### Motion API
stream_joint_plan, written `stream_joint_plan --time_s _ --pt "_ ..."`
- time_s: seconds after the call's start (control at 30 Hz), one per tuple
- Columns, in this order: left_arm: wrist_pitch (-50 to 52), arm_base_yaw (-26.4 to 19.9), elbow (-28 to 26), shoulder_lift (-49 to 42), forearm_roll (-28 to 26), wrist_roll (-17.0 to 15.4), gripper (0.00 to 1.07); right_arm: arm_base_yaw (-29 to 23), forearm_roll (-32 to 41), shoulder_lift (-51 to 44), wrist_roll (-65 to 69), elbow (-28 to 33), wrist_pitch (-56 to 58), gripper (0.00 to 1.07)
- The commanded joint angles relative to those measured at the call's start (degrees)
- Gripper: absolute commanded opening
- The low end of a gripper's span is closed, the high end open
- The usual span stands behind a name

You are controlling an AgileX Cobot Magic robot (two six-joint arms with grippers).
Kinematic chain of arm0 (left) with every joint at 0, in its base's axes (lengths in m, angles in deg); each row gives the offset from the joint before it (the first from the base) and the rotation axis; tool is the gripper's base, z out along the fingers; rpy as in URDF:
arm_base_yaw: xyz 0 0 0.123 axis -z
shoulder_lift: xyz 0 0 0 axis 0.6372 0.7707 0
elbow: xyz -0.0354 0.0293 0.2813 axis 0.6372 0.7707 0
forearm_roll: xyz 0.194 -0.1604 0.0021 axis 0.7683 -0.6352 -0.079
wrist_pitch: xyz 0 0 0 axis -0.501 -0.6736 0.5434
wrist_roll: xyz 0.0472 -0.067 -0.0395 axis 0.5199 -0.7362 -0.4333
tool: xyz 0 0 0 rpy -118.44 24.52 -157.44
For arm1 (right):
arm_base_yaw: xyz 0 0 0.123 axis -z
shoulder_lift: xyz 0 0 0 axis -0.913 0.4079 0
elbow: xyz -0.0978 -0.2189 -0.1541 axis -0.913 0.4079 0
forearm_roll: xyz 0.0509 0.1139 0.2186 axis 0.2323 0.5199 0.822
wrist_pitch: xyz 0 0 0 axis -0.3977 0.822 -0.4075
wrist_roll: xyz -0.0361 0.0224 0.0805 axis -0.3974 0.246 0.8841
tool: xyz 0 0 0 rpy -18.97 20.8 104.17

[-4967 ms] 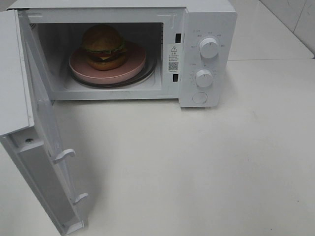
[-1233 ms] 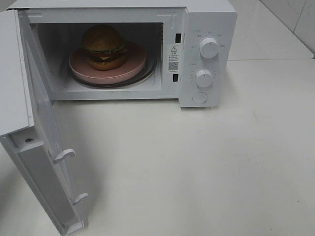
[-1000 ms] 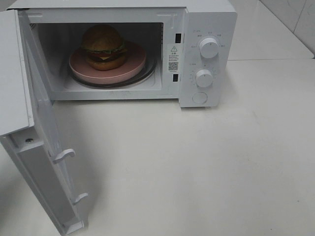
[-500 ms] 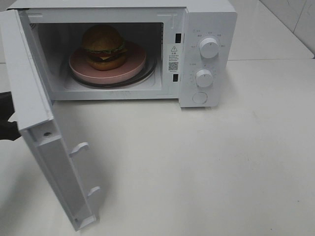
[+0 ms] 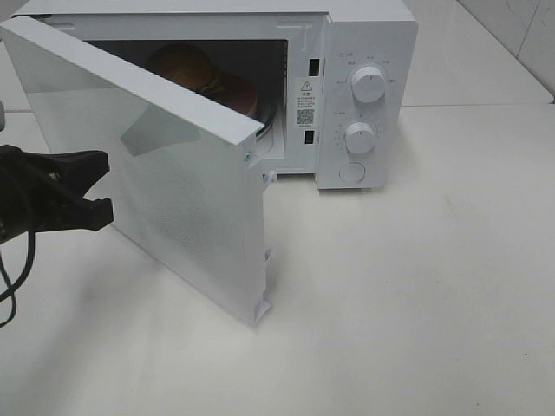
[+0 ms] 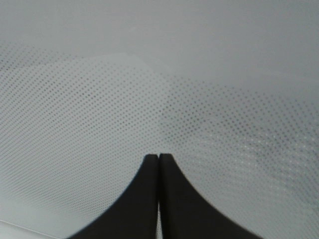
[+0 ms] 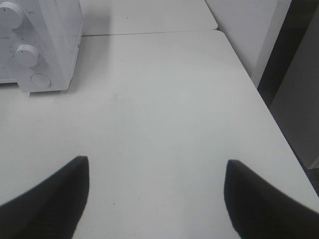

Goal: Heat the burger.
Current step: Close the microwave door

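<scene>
White table (image 5: pixel 416 303): microwave (image 5: pixel 373 35), door (image 5: pixel 173 173) half-shut, holds burger (image 5: pixel 178 63) on pink plate (image 5: pixel 243 94).

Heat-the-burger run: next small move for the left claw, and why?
Probably push the white microwave door the rest of the way shut with the left claw. The door stands half closed, its latch hooks short of the white microwave body; the golden-brown domed burger already sits inside, and the shut claw faces the door's dotted outer side.
</scene>
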Motion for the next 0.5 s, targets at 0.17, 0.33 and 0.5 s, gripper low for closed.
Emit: stream_joint_plan --time_s 0.17,0.33,0.5 --pt "0.97 4.81 -3.72 2.23 -7.39 4.64 0.00 0.40 -0.29 -1.38 -0.34 -0.06 -0.11 0.73" --pt "0.80 7.28 -6.88 4.24 -8.82 5.04 0.00 0.40 -0.29 -1.38 -0.34 -0.06 -0.11 0.73" --pt "0.52 9.17 -10.77 6.47 -10.03 5.04 0.00 0.40 -0.29 -1.38 -0.34 -0.06 -0.11 0.73"
